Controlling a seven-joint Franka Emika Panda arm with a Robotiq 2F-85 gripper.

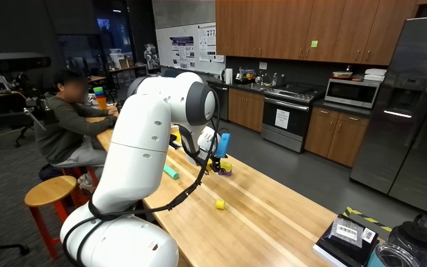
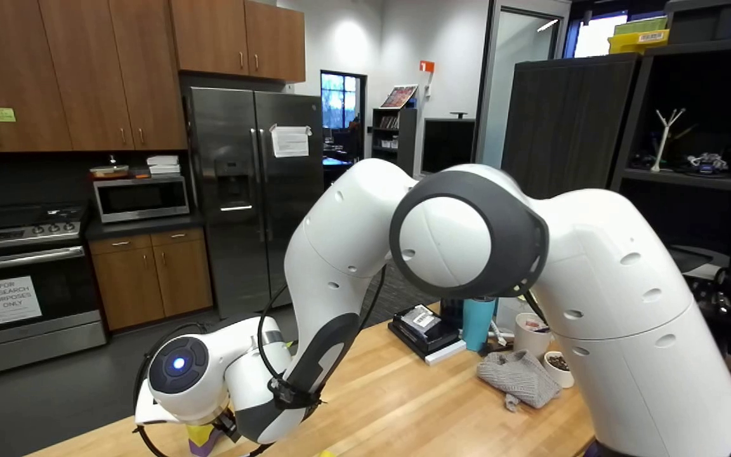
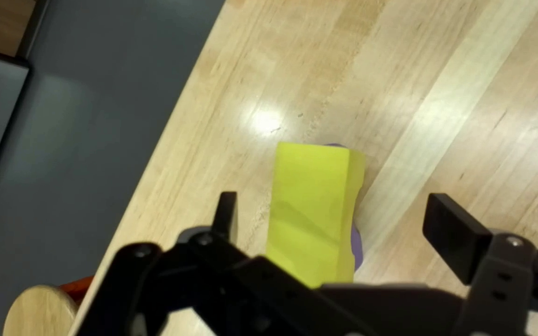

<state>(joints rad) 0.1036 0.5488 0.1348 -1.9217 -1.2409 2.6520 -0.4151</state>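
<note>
Black two-finger gripper stands wide near a long yellow block, with nothing in its hold

Both black fingers are spread far apart, and neither seems to touch anything. Between them, in the wrist view, appears the block, smooth and angular, of a material that cannot be told. It rests on a purple piece, which shows there only at the block's border, and this stack stands on the pale wooden table, not far from the long edge.

Several things could go wrong from here. One finger appears closer to the block than the other, so an uncentred closing would perhaps push the block sideways. The purple piece looks out unevenly from beneath; therefore the block is maybe not well seated, and a light knock could slide it off. Because the edge is near, a pushed part might even end on the floor. How high the fingertips are, the wrist view does not tell surely; if they go too low, they could strike the table.

In an exterior view, a short yellow cylinder and a green cylinder, lying on its side, share the table; a bump could make the green one roll. The black cable, hanging along the white robot arm, might sweep against them if the arm swings low.
</note>
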